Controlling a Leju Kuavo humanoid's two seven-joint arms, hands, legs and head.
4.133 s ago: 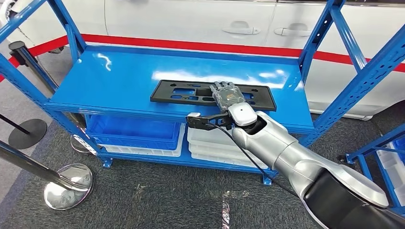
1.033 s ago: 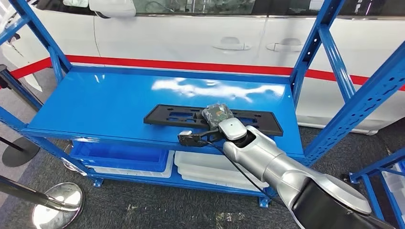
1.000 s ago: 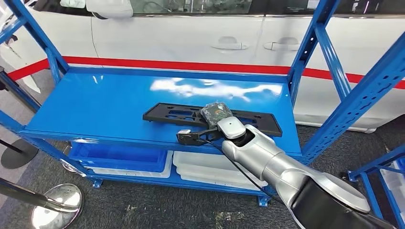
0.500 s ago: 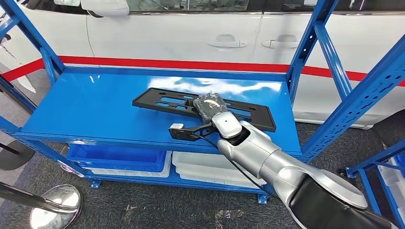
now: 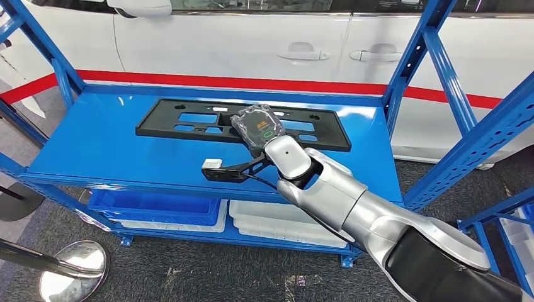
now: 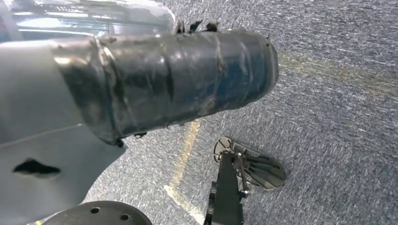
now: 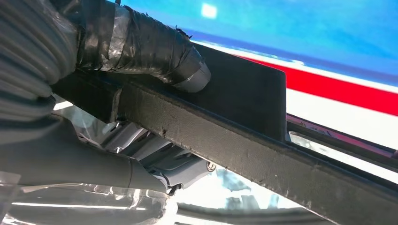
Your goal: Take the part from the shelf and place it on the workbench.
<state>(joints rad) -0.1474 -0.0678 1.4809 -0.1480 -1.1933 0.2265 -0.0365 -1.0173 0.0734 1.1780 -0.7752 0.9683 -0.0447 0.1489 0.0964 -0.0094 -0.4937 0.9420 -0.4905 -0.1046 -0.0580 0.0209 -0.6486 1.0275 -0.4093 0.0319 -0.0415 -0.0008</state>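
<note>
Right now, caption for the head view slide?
Right hand grips the black part, raised above the blue shelf.

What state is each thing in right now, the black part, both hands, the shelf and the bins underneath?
Black part: gripped along its near edge by the right hand, tilted up off the shelf top.
Right hand: closed on the part, thumb pressed to its face.
Left hand: hanging over the floor, finger state unclear.
Blue shelf: top level bare blue.
Blue bin: on the lower level.
White trays: stacked beside it.
</note>
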